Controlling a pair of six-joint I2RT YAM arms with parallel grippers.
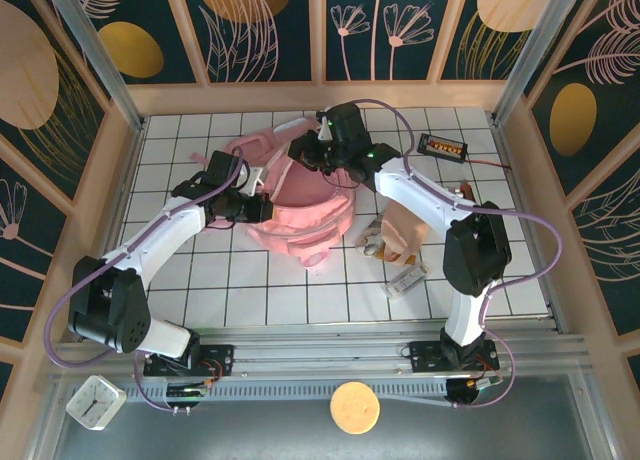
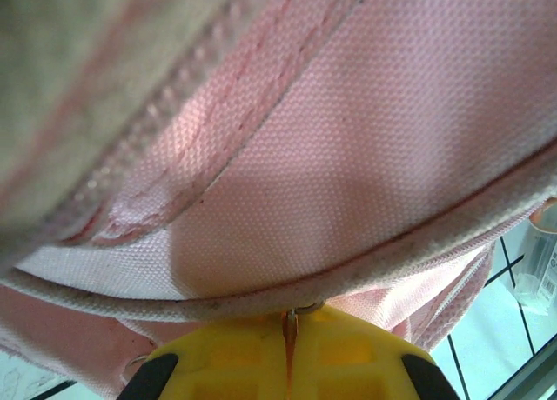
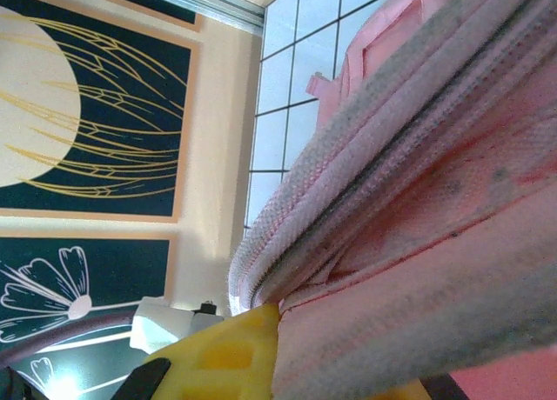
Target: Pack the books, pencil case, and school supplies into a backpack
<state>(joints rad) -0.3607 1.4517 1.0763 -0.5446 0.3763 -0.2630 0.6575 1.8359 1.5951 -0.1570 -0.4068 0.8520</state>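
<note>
From above, you have one large soft pink fabric backpack (image 1: 305,215) slumped mid-table on the white tiled tabletop (image 1: 250,290). Your left gripper (image 1: 262,208) sits at its left edge and your right gripper (image 1: 322,158) at its far rim. Just right of the backpack, partly under the right arm, lies one lumpy beige-pink fabric pouch (image 1: 408,228). Nearer you is one small whitish-grey rectangular block (image 1: 405,283). A yellowish sliver (image 1: 374,246) against the pouch may be a book, but it is too hidden to say.

On the left wrist view, your yellow pads (image 2: 235,365) are clenched together on what looks like a small metal-ringed pull tab at the backpack's pale piped edge.

On the right wrist view, one yellow finger (image 3: 218,356) presses the greyish zippered rim, and the jaws are clamped on that rim.

Expect the backpack to be light and limp. It will likely sag and fold wherever you let go, so take it by the stiffer seams on both sides of the mouth. The woven cloth should not slip much. The pouch will probably squash, so pinch it mid-body. The block looks rigid, so take it across its narrow sides.
</note>
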